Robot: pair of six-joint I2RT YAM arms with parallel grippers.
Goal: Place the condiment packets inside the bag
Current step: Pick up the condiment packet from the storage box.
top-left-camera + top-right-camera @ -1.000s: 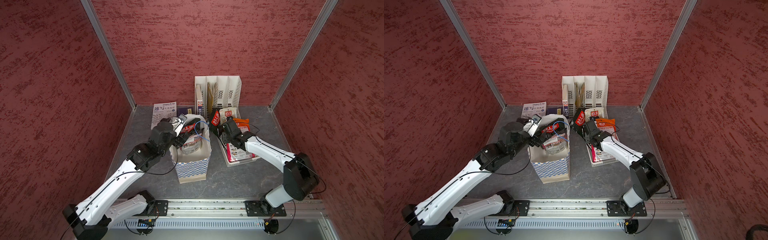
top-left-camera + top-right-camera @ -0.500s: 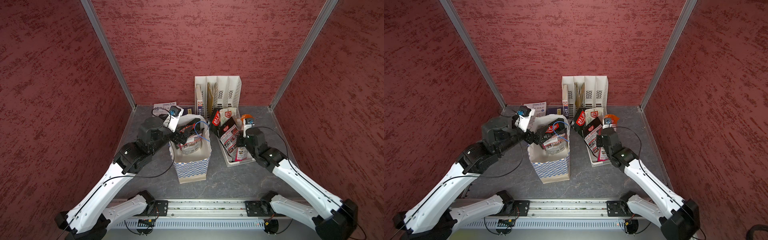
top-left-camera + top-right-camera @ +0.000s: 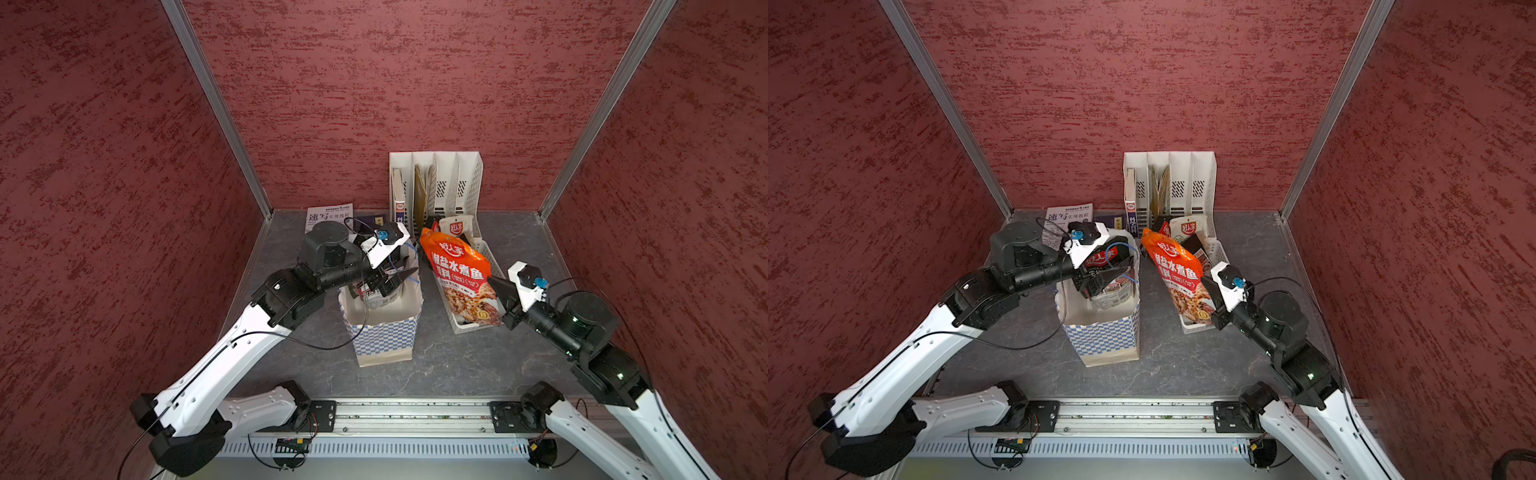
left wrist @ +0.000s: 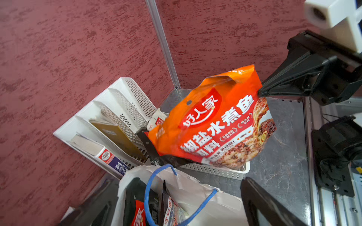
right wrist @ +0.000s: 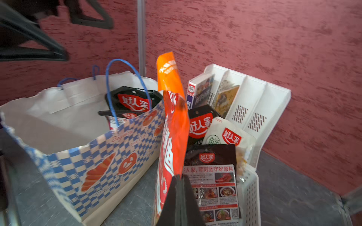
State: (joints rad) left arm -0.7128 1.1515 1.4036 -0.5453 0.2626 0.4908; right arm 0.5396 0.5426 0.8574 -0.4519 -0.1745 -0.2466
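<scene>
Orange condiment packet [image 3: 456,270], pinched at its side edge by the clenched right fingers [image 3: 500,287], hangs over the basket [image 3: 473,330], long axis leaning toward the bag [image 3: 384,338] just beside, where the spread, empty left fingers [image 3: 405,274] hover.

The bag [image 3: 384,336] is matt paper, white and creased inside, blue-checked outside, ragged at the rim; its handles [image 4: 146,195] are thin blue cord. The black packets [image 5: 134,101] inside it and the orange packet [image 3: 457,274] just beside it are glossy plastic film, wrinkled, catching light. The basket [image 4: 215,171] beside the bag is smooth white perforated plastic, like the file rack [image 3: 465,183] behind it. The floor [image 3: 457,365] under the bag looks like matt grey veined stone. The walls [image 3: 374,83] are rough, mottled red. The corner posts [image 3: 216,108] and the rail [image 3: 407,419] in front of the bag are dull metal. The left arm [image 3: 232,353] and right arm [image 3: 582,432] have smooth white shells, matt black joints.
</scene>
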